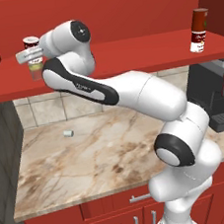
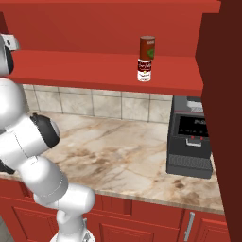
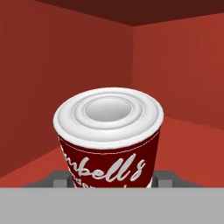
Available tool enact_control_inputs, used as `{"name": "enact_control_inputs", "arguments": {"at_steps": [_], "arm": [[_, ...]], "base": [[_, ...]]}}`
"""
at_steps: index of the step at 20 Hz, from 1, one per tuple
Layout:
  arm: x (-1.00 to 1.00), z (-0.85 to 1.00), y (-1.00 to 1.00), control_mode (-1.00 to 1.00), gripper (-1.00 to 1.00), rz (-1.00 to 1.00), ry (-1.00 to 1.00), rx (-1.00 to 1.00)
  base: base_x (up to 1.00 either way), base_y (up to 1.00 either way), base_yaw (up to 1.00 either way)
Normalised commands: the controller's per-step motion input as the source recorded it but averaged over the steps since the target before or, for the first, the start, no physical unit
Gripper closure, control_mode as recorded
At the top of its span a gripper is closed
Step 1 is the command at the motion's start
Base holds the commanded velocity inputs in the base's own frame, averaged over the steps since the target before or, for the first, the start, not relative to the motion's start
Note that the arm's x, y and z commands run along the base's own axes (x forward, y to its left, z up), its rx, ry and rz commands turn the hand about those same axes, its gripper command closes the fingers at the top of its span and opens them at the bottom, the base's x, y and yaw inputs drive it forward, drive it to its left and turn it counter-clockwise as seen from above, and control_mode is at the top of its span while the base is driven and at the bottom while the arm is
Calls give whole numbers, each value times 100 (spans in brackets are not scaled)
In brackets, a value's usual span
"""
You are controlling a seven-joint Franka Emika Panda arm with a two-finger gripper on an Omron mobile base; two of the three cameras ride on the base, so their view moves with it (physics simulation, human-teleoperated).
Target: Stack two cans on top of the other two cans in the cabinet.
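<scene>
Cans are seen in two stacks on the long red shelf of the cabinet point(image 1: 126, 52), each stack standing upright with its long axis vertical. At the left end, a red-and-white soup can point(image 1: 31, 43) is set on top of a short can with a yellow-green label point(image 1: 35, 69); the lower can is partly hidden behind the hand. At the right end, a dark red can point(image 2: 147, 47) with a green patch is stacked squarely on a second red-and-white soup can point(image 2: 144, 70), lid up, lettering facing the room.

The white arm is bent up from the base, its elbow raised over the marble counter point(image 1: 103, 145) and its forearm stretched leftward to the shelf, so that the gripper point(image 1: 27, 55) lies about level at the left stack. In the hand view the soup can's pale lid point(image 3: 108, 114) is seen close and slightly from above, upright, with the grey finger bodies point(image 3: 57, 178) low on either side of it. Whether the jaws are pinching the can or merely flank it cannot be told.

The left stack stands near the shelf's left end and close to its front edge, with the cabinet's side wall and back wall just beyond it. A long bare stretch of shelf lies between the two stacks. A small pale object point(image 1: 68, 133) lies on the counter below, and a dark coffee machine point(image 2: 191, 142) stands at the right.
</scene>
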Motion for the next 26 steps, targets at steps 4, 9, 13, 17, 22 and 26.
{"name": "enact_control_inputs", "arguments": {"at_steps": [4, 9, 13, 17, 22, 26], "arm": [[4, 0, 4, -100, 100, 0, 3, 0], [0, 0, 2, -100, 100, 0, 5, 0], [0, -2, 0, -100, 100, 0, 5, 0], [0, 0, 0, -100, 100, 0, 5, 0], [0, -3, 0, -100, 100, 0, 5, 0], [0, -13, 0, -100, 100, 0, 5, 0]], "base": [[0, 0, 0], [0, 0, 0], [0, 0, 0], [0, 0, 0], [0, 0, 0], [0, 0, 0]]}}
